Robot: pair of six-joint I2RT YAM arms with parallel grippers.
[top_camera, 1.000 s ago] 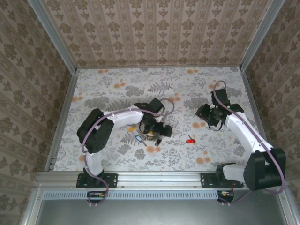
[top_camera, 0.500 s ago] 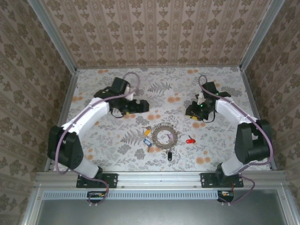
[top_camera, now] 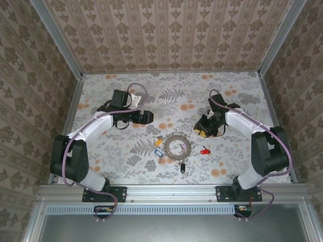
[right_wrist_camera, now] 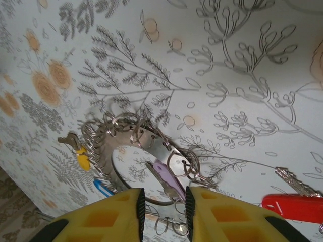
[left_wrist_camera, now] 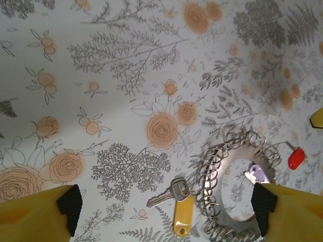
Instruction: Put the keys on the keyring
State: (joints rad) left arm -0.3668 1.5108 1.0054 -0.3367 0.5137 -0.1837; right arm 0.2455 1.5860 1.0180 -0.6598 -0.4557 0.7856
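The keyring (top_camera: 187,147), a silvery loop hung with several small split rings, lies flat at the table's middle. In the left wrist view the keyring (left_wrist_camera: 212,171) has a yellow-tagged key (left_wrist_camera: 182,213) at its left edge and a purple key (left_wrist_camera: 257,174) inside it. A red key (top_camera: 205,150) lies to the right, a blue key (top_camera: 157,151) to the left and a black key (top_camera: 182,167) in front. My left gripper (top_camera: 148,117) hangs wide open behind and left of the ring. My right gripper (right_wrist_camera: 164,212) hovers behind and right of the ring, jaws narrowly apart around nothing.
Aluminium rails (top_camera: 70,121) and patterned walls fence the flowered table on all sides. In the right wrist view the red key (right_wrist_camera: 295,206) lies just right of my right fingers (right_wrist_camera: 237,219), and the blue key (right_wrist_camera: 103,187) and yellow tag (right_wrist_camera: 82,157) lie to their left.
My left arm has lifted off the keyring and swung to the back left. My right gripper has moved left and nearer toward the ring, and its jaws have narrowed.
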